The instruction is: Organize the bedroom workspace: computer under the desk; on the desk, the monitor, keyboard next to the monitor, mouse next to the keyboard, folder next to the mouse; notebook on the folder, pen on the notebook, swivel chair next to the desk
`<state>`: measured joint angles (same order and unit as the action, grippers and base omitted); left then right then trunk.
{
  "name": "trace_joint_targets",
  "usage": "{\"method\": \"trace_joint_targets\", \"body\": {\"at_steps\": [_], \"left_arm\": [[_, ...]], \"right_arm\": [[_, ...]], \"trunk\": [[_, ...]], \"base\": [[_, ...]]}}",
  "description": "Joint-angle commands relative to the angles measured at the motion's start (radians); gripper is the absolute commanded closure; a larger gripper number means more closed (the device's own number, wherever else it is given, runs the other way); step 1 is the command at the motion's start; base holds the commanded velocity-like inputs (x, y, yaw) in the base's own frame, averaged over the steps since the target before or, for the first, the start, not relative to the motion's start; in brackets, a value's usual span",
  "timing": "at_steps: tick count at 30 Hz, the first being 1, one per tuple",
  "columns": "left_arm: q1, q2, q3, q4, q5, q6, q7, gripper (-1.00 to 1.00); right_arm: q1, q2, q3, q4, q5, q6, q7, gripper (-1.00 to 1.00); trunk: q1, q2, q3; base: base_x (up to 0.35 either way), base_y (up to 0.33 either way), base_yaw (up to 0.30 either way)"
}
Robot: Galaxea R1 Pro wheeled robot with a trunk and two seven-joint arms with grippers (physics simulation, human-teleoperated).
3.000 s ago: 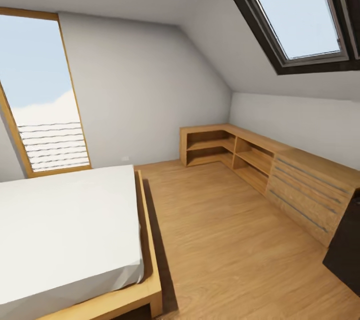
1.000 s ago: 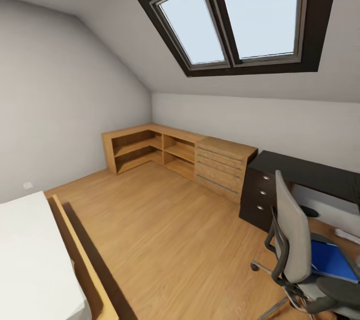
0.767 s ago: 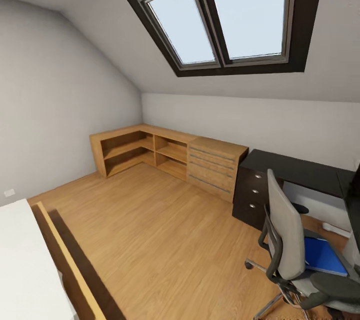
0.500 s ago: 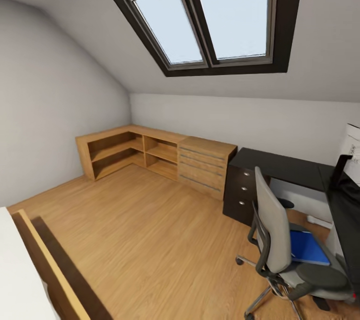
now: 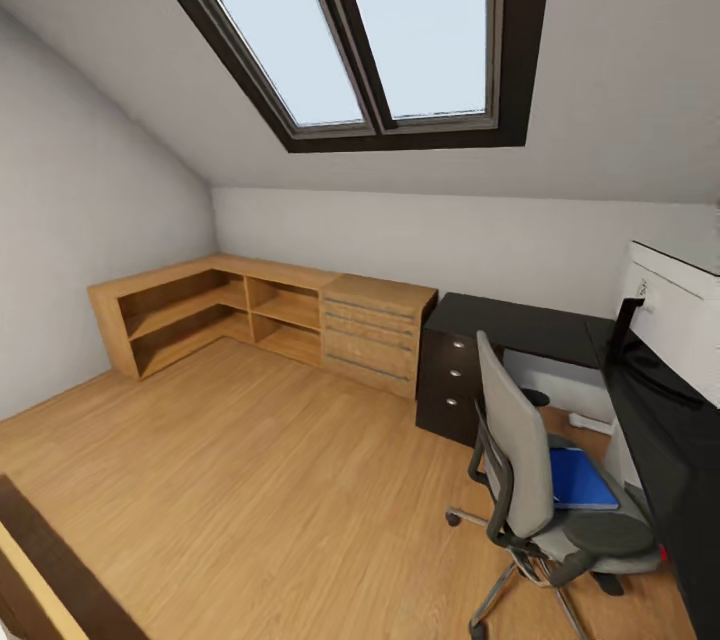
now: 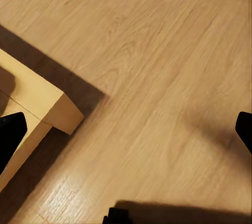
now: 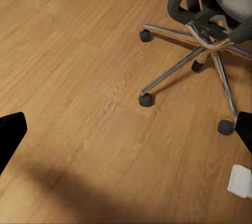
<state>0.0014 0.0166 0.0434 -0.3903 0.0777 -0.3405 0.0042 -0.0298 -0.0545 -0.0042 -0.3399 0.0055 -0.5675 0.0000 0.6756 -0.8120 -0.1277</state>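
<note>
Folder [image 5: 578, 478] still on chair [image 5: 530, 480] seat, chair pulled up by surface [image 5: 520, 328]. Nothing stacked yet, pretty much whole job left. Left end effector [image 6: 126, 129] and right end effector [image 7: 126, 135] both spread wide, empty, over floor.

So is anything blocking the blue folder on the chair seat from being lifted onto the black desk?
Nothing visible lies on the bright-blue flat folder. The grey swivel chair has its backrest on the room side, and its seat faces the glossy black desk, so that path looks open.
</note>
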Motion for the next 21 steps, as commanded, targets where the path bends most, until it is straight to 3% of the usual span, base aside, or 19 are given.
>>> {"method": "trace_joint_targets", "body": {"at_steps": [1,21], "left_arm": [[0.0,0.0,-0.003,-0.001,0.008,-0.002,0.0,-1.0],[0.0,0.002,-0.002,-0.001,0.008,-0.002,0.002,-1.0]], "right_arm": [[-0.001,0.0,0.0,0.001,0.001,-0.003,0.0,-1.0],[-0.001,0.0,0.0,0.001,0.001,-0.005,0.0,-1.0]], "trunk": [[0.001,-0.001,-0.001],[0.001,-0.001,-0.001]], "base": [[0.188,0.173,-0.272],[0.006,0.005,-0.276]]}}
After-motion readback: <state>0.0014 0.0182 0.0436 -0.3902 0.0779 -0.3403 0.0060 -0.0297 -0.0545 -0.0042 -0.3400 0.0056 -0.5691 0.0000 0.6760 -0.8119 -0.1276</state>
